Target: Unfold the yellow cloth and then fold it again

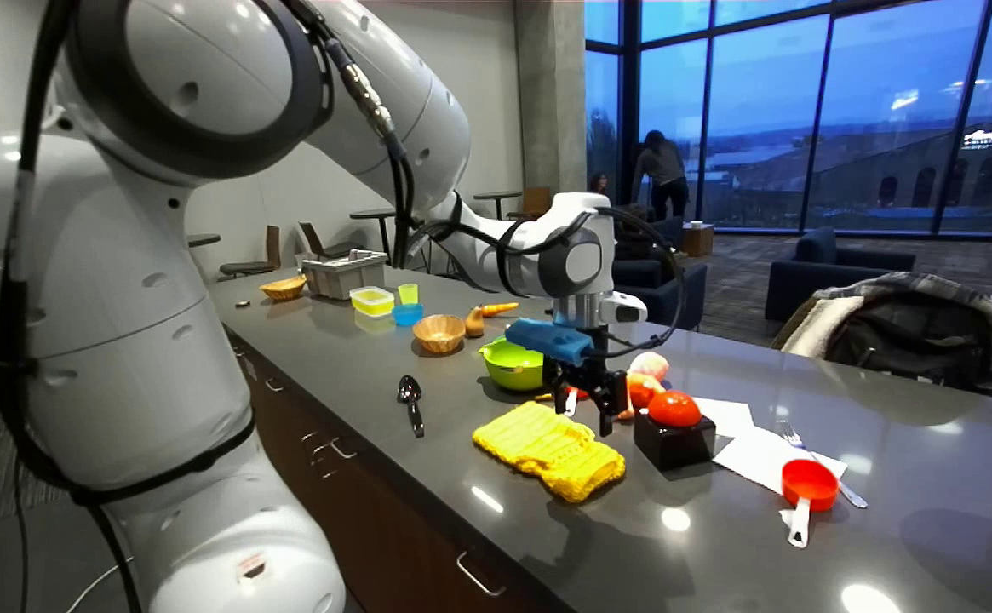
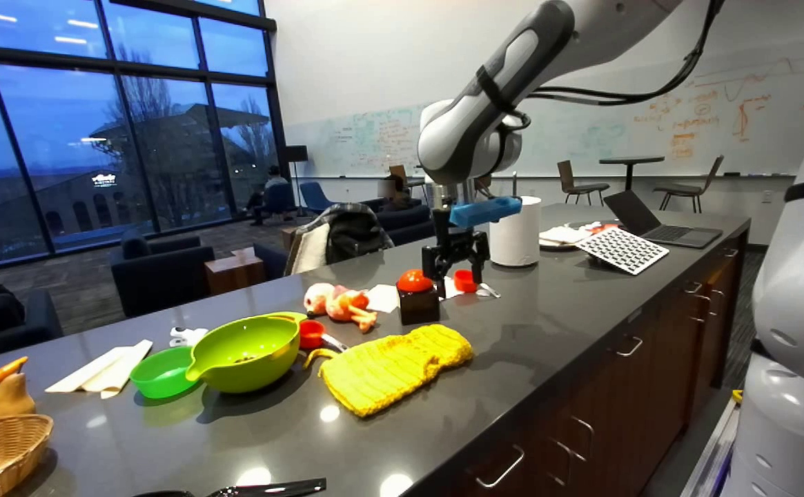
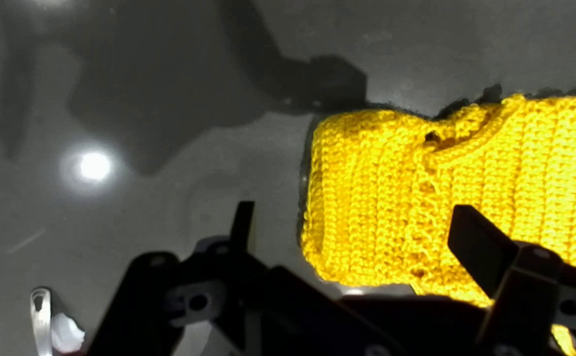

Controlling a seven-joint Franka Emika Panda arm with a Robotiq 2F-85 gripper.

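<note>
The gripper [image 3: 356, 217] is released, its fingers [image 3: 478, 244] spread apart; in the wrist view, one is seen against the cloth [image 3: 367, 198], the other against the counter [image 3: 268, 163]. The cloth is laid on the counter, its long axis set left to right in that view and roughly along the counter's drawer-side edge in both exterior views. The block [image 1: 674, 447] is placed just beside one end; the bowl [image 2: 263, 376] is nearer the other. A thick yellow knit is shown, ribbed crosswise, with a lower layer exposed beneath a curled edge. Dark specks [image 2: 243, 359] are seen in the bowl, and a dish [image 2: 157, 390] is set just beside it. Farther off, a woven basket [image 2: 29, 452], a bin [image 1: 342, 279] and a tub [image 1: 373, 310] are placed, with something yellow-green seen in the tub.
</note>
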